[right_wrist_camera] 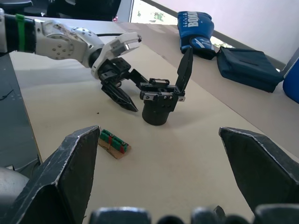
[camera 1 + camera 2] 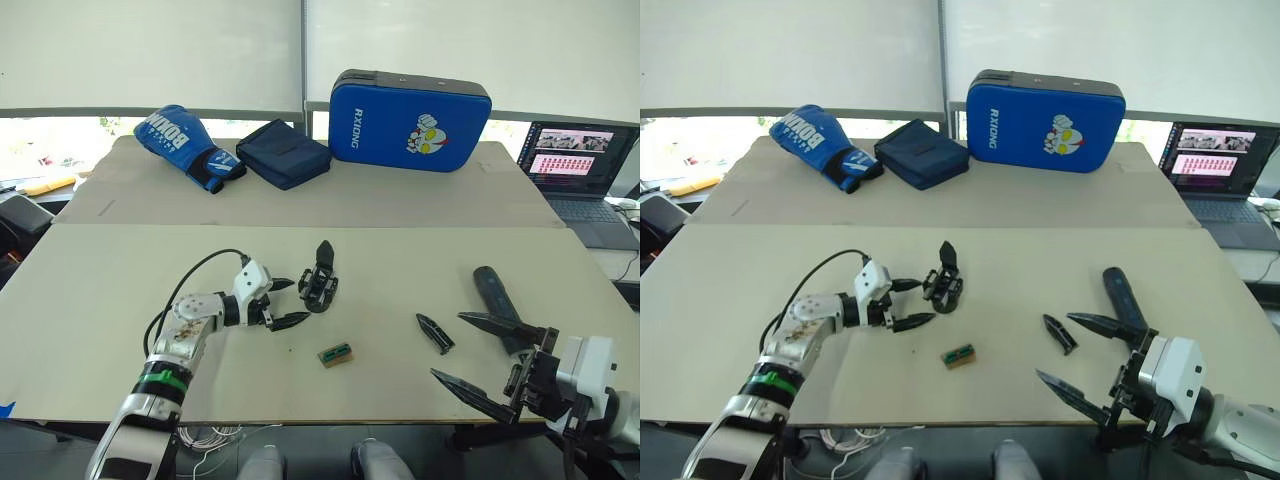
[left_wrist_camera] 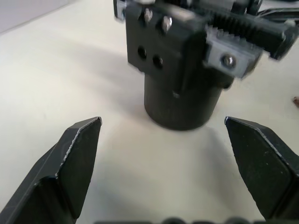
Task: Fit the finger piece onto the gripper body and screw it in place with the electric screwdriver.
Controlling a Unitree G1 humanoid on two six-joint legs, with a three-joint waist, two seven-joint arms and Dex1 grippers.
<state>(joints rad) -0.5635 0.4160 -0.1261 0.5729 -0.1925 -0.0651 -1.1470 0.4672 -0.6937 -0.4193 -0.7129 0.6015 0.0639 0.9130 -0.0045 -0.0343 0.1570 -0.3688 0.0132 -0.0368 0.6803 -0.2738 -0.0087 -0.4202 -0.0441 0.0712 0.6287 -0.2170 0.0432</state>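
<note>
Gripper body [image 2: 319, 284] stood upright on the table [image 2: 120, 300], the left gripper [image 2: 282, 302] spread wide just beside its round base, not yet touching.

Largest of the task's things, the one electric screwdriver [image 2: 497, 300] lay at the right, near the right gripper [image 2: 472, 360], whose fingers were also spread wide and empty. The single gripper body carried one pointed finger; the single finger piece [image 2: 435, 333] lay flat between it and the screwdriver, and one small green-and-tan block [image 2: 335, 354] sat nearer the table's front edge. To grasp the body well, I judged the left gripper should centre its fingers on the round base and close squarely, low down, so the body would not tip.
</note>
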